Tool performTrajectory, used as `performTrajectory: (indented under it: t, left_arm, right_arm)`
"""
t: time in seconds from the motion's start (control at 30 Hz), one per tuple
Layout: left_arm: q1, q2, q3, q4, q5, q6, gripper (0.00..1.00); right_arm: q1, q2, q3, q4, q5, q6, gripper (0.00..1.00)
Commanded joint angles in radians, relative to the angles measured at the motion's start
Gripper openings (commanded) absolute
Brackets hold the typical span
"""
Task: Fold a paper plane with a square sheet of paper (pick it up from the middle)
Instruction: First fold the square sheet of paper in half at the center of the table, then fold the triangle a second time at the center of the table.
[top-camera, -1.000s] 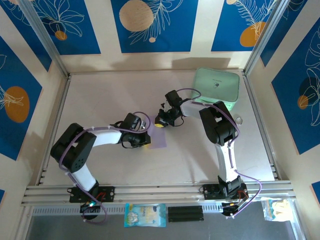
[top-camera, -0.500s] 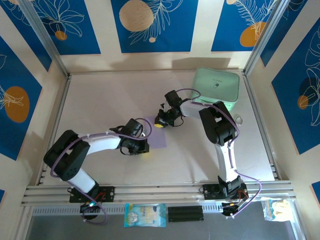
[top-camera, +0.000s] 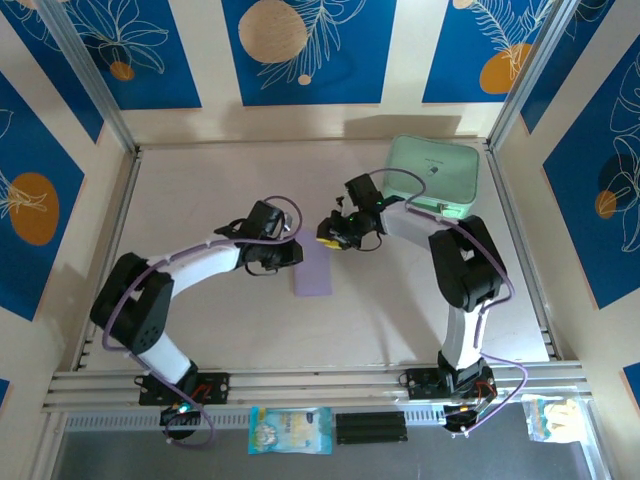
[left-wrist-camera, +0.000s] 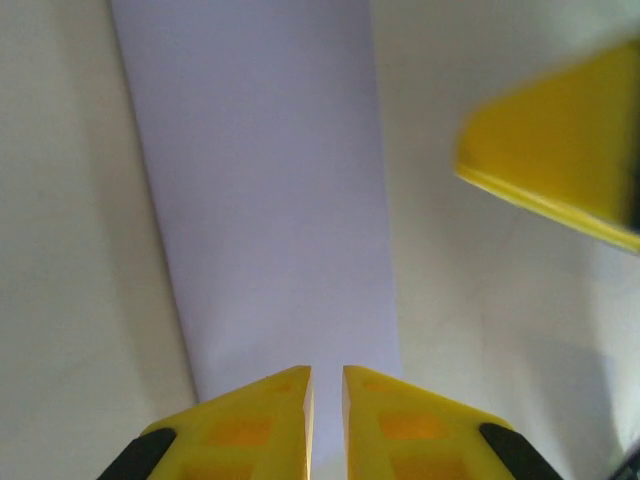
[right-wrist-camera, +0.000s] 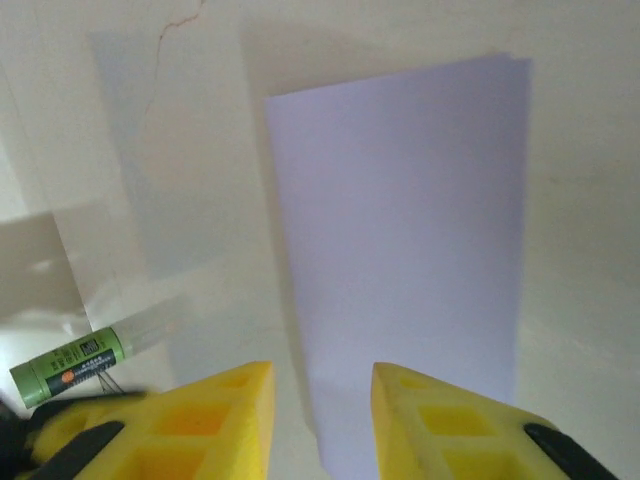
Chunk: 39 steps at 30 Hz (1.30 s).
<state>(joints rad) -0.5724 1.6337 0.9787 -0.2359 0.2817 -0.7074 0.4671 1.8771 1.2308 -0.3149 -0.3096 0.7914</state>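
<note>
Since the earlier frames, the left tool (top-camera: 288, 254) had been carried away from the arm bases, toward the bench's (top-camera: 200, 190) middle. The right arm's elbow had been swung out to the right, and the right tool (top-camera: 329, 237) had been shifted slightly the same way.

Through the left wrist camera, the left tool (left-wrist-camera: 325, 374) was seen with its yellow fingers (left-wrist-camera: 262, 412) drawn almost together, a thin slit left between them. Whether the sheet's edge was caught there could not be told. The sheet of paper (left-wrist-camera: 260, 200) was seen stretching away from those fingertips as a long pale lilac strip. One yellow finger of the right tool (left-wrist-camera: 560, 165) was seen blurred at the upper right.

Through the right wrist camera, the right tool (right-wrist-camera: 321, 372) was seen with its fingers spread apart above the near end of the sheet of paper (right-wrist-camera: 400, 230). The sheet lay flat as a narrow rectangle. A small green-labelled tube (right-wrist-camera: 70, 365) was seen to the left of the fingers.

From above, the sheet of paper (top-camera: 314, 280) was seen lying on the bench near its middle, just below and between the two tools. A mint-green case (top-camera: 432, 175) was seen in the far right corner, well apart from the sheet.
</note>
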Motion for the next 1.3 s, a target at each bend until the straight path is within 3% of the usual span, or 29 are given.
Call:
performTrajectory:
  t: [0.0,0.4,1.27]
  left_arm:
    - [0.017,0.069,0.042,0.026,-0.004,-0.013,0.17]
    - [0.035,0.186,0.051,0.034,-0.022,-0.023,0.15]
    - [0.035,0.205,-0.002,0.029,-0.022,-0.041,0.15]
  right_arm:
    - [-0.027,-0.051,-0.089,0.011,0.015,0.040,0.36]
    - [-0.037,-0.067,-0.203,0.048,-0.013,0.074,0.41]
    - [0.076,-0.050,-0.237,-0.027,-0.008,0.073,0.41]
